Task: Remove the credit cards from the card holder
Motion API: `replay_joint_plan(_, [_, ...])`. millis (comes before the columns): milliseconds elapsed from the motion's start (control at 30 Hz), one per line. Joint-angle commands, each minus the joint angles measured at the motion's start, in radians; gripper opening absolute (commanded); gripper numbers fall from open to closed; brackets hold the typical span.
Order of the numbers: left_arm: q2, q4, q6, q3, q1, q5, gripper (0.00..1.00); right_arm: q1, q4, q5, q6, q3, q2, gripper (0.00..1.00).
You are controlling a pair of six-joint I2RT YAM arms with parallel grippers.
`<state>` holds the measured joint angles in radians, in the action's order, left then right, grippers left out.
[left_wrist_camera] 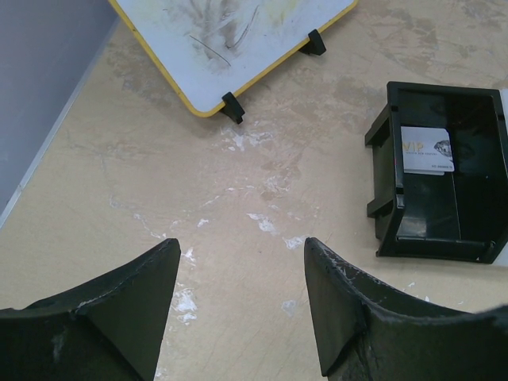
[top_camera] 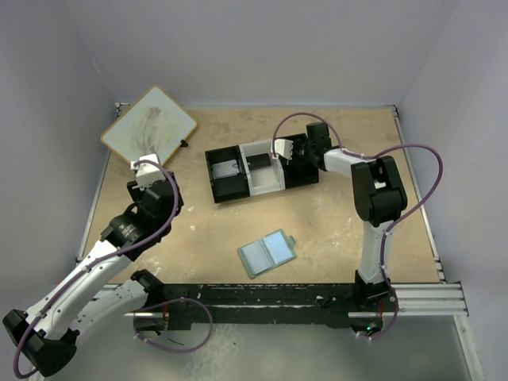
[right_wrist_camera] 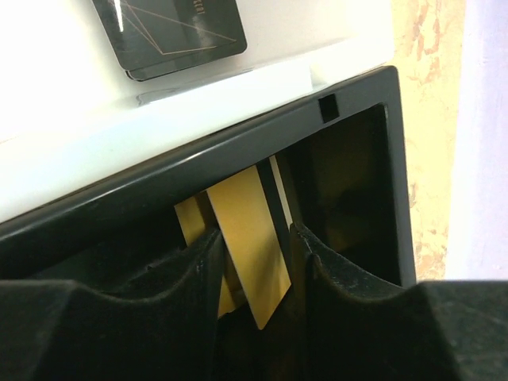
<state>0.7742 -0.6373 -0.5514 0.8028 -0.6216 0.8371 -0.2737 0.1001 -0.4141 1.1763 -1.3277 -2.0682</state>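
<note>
The card holder lies open at the near middle, bare table all round it, apart from the tray. The right gripper reaches into the tray's right bay, jaws apart either side of a gold card (pinched or loose, I cannot tell); a pale card lies in the left bay. The left gripper hangs open over scuffed beige top, near the whiteboard's yellow edge. Pale walls close three sides.

Left arm and right arm were black with white segments and purple cables; left tool had scuffed black fingers.
</note>
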Motion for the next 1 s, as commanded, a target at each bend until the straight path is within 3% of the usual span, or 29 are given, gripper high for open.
replay_joint_plan(0, [0.004, 0.022, 0.027, 0.012, 0.005, 0.017, 0.61, 0.004, -0.099, -0.026, -0.031, -0.041, -0.011, 0.44])
replay_joint_plan(967, [0.013, 0.039, 0.065, 0.014, 0.007, -0.021, 0.62, 0.010, -0.147, -0.027, -0.071, -0.045, 0.046, 0.54])
